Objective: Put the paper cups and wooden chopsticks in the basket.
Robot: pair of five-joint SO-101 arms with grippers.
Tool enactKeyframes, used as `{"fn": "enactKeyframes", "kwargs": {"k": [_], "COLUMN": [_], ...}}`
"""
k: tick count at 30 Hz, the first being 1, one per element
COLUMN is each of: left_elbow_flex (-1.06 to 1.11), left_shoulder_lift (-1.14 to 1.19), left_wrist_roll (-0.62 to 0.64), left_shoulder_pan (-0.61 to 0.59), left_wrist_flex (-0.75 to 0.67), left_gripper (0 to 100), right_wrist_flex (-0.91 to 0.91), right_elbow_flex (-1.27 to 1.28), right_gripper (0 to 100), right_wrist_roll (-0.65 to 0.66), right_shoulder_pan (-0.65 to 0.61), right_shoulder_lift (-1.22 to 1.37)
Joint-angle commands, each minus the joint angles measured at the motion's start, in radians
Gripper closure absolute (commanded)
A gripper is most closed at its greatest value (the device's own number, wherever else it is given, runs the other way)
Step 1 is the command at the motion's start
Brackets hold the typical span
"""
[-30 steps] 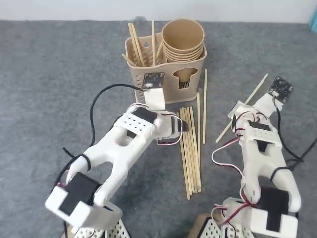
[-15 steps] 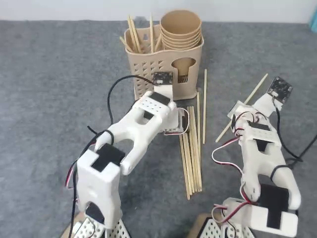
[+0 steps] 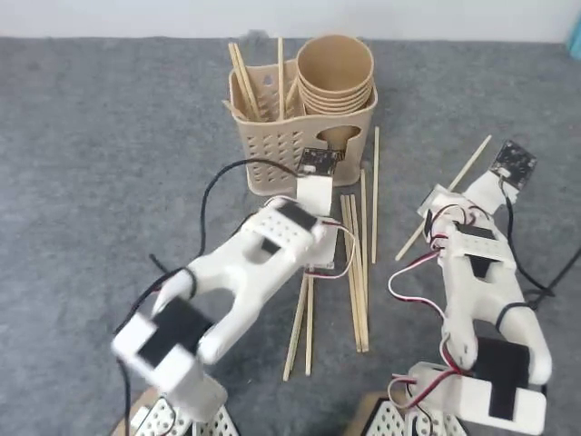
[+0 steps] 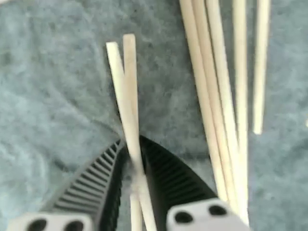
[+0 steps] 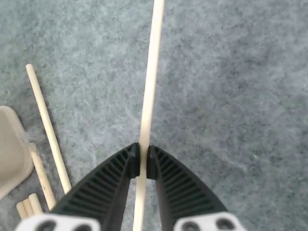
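High view: loose chopsticks point(image 3: 356, 272) lie on grey carpet point(image 3: 91, 182), just beside basket point(image 3: 272, 154).

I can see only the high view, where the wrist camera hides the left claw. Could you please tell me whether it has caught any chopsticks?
Observer: Yes. In the left wrist view the left claw is shut on a pair of chopsticks, pinched side by side between its fingers.
Operator: Thank you. Is the right claw gripping anything, or only resting over that slanted stick?
Observer: It is gripping. In the right wrist view the right claw is shut on that single chopstick, which runs straight out from between the fingertips.
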Motion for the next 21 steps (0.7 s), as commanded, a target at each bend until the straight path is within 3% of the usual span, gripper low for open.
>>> {"fn": "enactKeyframes", "kwargs": {"k": [1, 4, 12, 21], "left_elbow_flex": [0.094, 0.154, 0.352, 0.389], "left_shoulder_lift": [-0.235, -0.359, -0.770, -1.177], "left_wrist_roll": [-0.006, -0.040, -0.301, -0.333], "left_shoulder_pan": [0.037, 0.015, 0.006, 0.003], "left_wrist_flex": [-0.005, 0.000, 0.023, 0.247], "left_gripper": [99, 99, 99, 98], "right_wrist_flex": [-0.022, -0.022, -0.022, -0.022], "right_elbow_flex": [-0.043, -0.043, -0.043, -0.043], "right_gripper": [99.2, 99.2, 99.2, 99.2], "right_wrist_roll": [-0.009, -0.009, -0.009, -0.009], "right_shoulder_pan": [-0.004, -0.004, -0.004, -0.005], "right_shoulder_lift": [-0.008, -0.008, -0.007, -0.007]}}
